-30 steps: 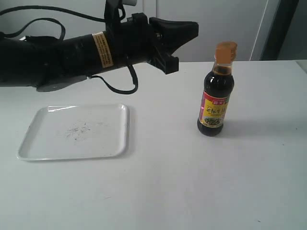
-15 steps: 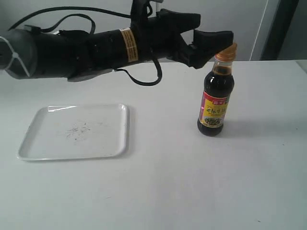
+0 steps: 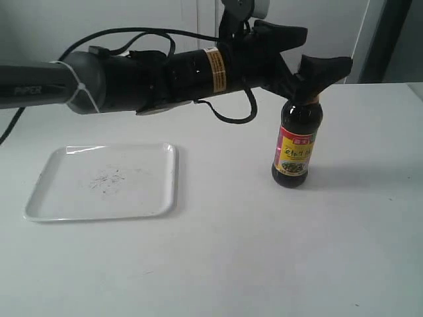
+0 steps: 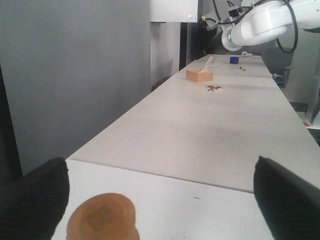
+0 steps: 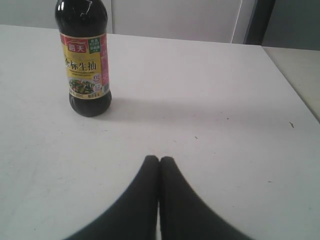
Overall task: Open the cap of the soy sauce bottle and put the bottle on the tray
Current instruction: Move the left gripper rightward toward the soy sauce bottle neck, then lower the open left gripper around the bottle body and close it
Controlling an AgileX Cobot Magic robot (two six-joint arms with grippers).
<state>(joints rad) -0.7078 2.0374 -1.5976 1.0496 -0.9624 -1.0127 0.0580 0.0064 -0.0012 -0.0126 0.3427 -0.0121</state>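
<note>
On the white bench [image 3: 264,251], nearest the exterior camera, the flat white tray [image 3: 102,181] lies at the left, bare but for faint dark specks in its middle. Farther back and to the right, well apart from the tray, the soy sauce bottle [image 3: 297,145] stands upright. Above it the left pincer [image 3: 310,63] spreads wide, its black fingers [image 4: 35,197] on either side of the orange-brown cap [image 4: 102,217], which sits shut on the neck; I cannot tell whether a finger touches it. Facing the bottle low over the bench, the right pincer [image 5: 159,162] has its two fingers pressed together, gripping nothing.
</note>
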